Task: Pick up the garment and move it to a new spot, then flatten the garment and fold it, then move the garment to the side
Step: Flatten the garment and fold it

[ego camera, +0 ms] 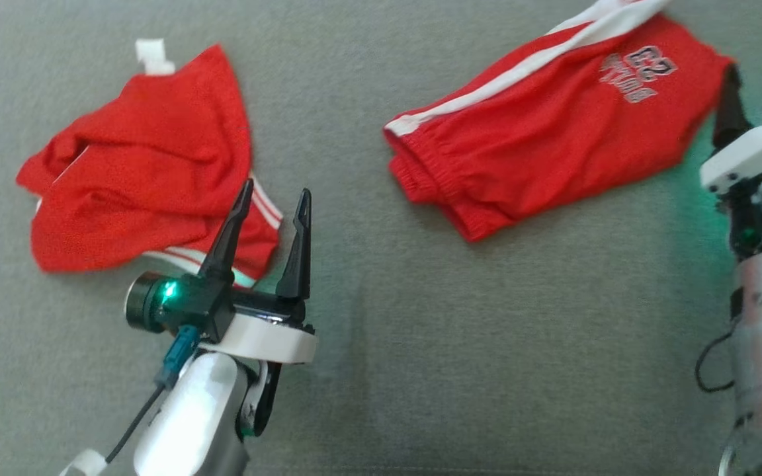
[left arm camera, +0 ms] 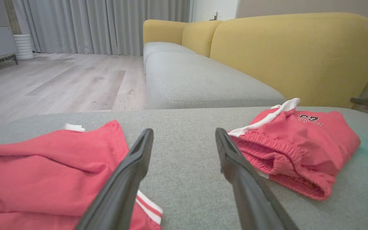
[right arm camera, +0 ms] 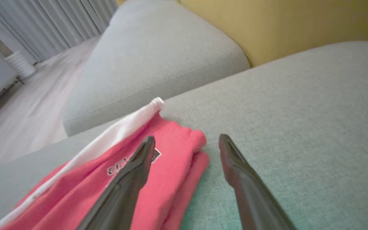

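A crumpled red garment [ego camera: 136,165] [left arm camera: 43,166] with white stripes lies at the left of the grey cushion [ego camera: 487,363]. My left gripper [ego camera: 275,192] [left arm camera: 184,131] stands open at its right edge. One finger is over the striped hem and nothing is between the fingers. A second red garment, folded shorts [ego camera: 553,125] [left arm camera: 299,150] [right arm camera: 171,179] with a white side stripe and a printed logo, lies at the upper right. My right gripper [ego camera: 754,78] [right arm camera: 187,138] is open at that garment's right end, its left finger over the cloth, its right finger over bare cushion.
The cushion is a wide grey sofa seat with a yellow backrest [left arm camera: 292,54] behind it. Another grey seat cushion [right arm camera: 158,57] adjoins it. Past the cushion's far edge I see wood floor [left arm camera: 59,83], grey curtains and a cabinet.
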